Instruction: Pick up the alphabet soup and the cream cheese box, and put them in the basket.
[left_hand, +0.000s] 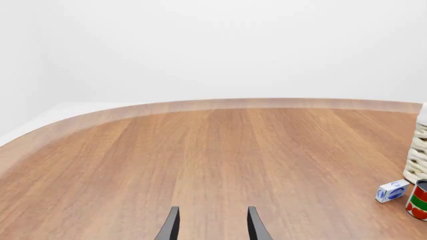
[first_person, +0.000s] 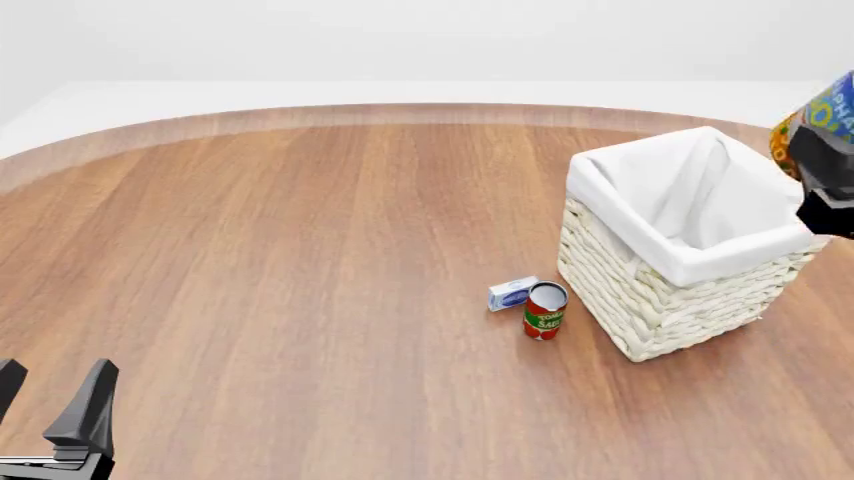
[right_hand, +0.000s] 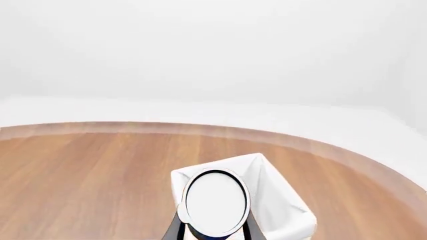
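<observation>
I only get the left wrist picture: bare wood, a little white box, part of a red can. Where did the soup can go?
Observer: The right gripper holds the alphabet soup up in the air.
Operator: Near the basket?
Observer: Yes, by the basket's far right side in the front view; the right wrist view looks past the can into its white lining.
Operator: And the arm I'm looking along?
Observer: The left gripper sits open at the table's near left, far from the cream cheese box.
</observation>
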